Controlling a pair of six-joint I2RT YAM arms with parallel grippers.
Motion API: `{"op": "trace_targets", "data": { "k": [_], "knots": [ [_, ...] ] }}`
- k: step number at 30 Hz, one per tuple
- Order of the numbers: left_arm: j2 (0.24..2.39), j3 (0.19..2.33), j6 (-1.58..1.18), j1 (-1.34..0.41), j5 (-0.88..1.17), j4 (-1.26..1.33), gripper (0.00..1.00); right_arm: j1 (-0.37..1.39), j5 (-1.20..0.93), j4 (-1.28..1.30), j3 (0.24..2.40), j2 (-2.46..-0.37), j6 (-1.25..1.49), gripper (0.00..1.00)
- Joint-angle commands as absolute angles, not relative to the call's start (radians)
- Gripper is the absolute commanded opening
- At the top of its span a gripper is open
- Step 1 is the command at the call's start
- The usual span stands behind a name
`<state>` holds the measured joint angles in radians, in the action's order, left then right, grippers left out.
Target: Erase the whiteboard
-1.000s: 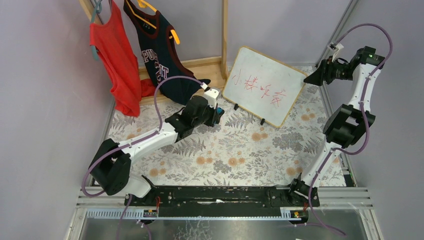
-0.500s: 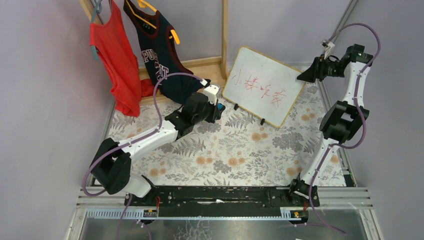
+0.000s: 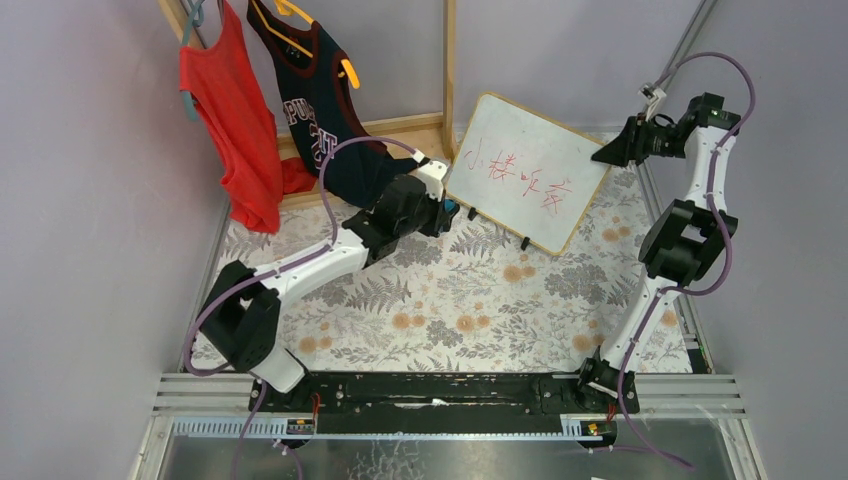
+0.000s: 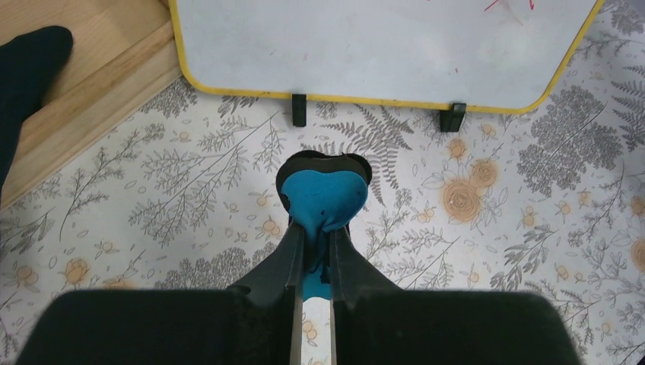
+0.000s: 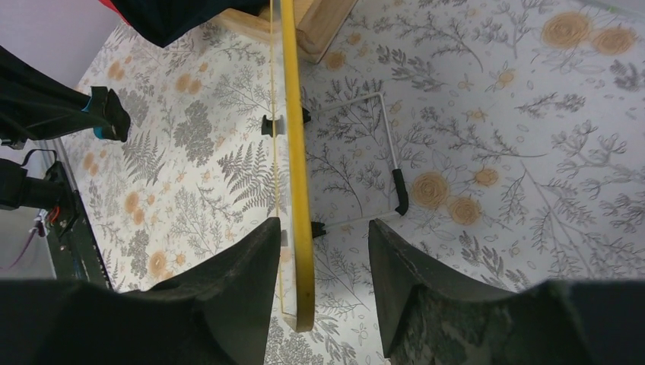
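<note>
Straddling the whiteboard's (image 3: 525,175) edge, right end effector (image 5: 323,224) gapes; left end effector (image 4: 317,232) clamps eraser (image 4: 323,194) over floral cloth (image 3: 450,300).

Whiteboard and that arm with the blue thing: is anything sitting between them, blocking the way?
Nothing visible does. The left end effector is shut on a blue eraser. In its wrist view, only floral tablecloth and one of the board's own black feet lie between the eraser and the lower edge of the whiteboard.
</note>
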<state>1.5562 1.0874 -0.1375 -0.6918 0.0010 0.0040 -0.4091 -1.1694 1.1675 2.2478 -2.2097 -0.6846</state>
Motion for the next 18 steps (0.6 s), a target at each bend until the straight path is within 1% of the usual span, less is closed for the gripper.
{"op": "trace_targets", "data": {
  "k": [1,6,8,13,18],
  "knots": [
    [1.588,1.160,-0.154,-0.684,0.027,0.076,0.00,-0.401,-1.201,1.171,2.212,-2.169,-0.700,0.53],
    [1.617,1.201,-0.158,-0.681,0.033,0.080,0.00,-0.399,-1.201,1.172,2.185,-2.161,-0.712,0.52],
    [1.627,1.214,-0.159,-0.680,0.031,0.079,0.00,-0.399,-1.201,1.173,2.185,-2.163,-0.712,0.49],
    [1.652,1.239,-0.163,-0.677,0.030,0.088,0.00,-0.399,-1.206,1.172,2.189,-2.163,-0.709,0.37],
    [1.687,1.283,-0.164,-0.675,0.039,0.090,0.00,-0.399,-1.208,1.174,2.184,-2.159,-0.710,0.31]
  ]
}}
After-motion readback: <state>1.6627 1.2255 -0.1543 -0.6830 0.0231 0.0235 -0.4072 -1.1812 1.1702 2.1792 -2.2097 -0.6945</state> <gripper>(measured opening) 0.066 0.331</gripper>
